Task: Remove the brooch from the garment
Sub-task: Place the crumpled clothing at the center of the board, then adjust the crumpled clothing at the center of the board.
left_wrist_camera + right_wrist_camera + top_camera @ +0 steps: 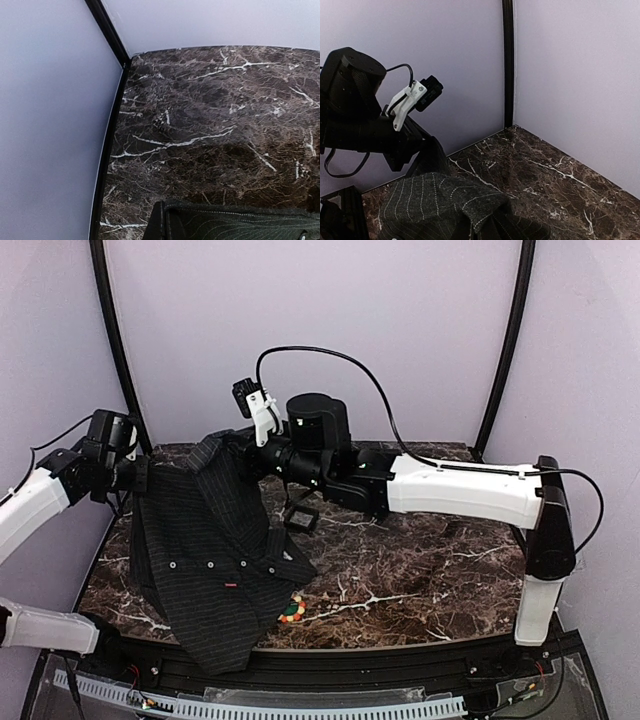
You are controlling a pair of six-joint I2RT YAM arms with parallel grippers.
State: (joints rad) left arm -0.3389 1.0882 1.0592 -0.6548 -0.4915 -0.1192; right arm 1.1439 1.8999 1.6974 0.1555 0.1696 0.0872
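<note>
A: Where's the brooch (pixel 291 611)?
B: Low on the surface (pixel 420 570), right at the near hem of the garment (pixel 205 550). It's well apart from both sets of fingers, on the side nearer the arm bases. Can't tell if it's touching the cloth or just beside it.
A: & the right fingers (pixel 250 452)?
B: Pushed into the top of the garment, by the collar. The cloth is bunched & lifted there, so they look clamped on it. The tips are hidden by folds tho. In the right wrist pic the garment (pixel 435 200) sits in a heap at the bottom, up off the surface.
A: Left fingers (pixel 130 475)?
B: At the garment's far left edge, w/ cloth right against them. Can't tell if they're apart or together, b/c the tips don't show. The left wrist pic has only 1 strip of the garment (pixel 235 225) along the bottom.
A: How's the garment lying?
B: Its top edge is up between the 2 sets of fingers. The rest is spread flat, going down & away from them to the near edge. There's a row of small buttons (pixel 210 562) across it.
A: Anything else?
B: 1 small black box (pixel 301 518), just beside the right fingers on the near side, near the cloth. It's well apart from the brooch.
</note>
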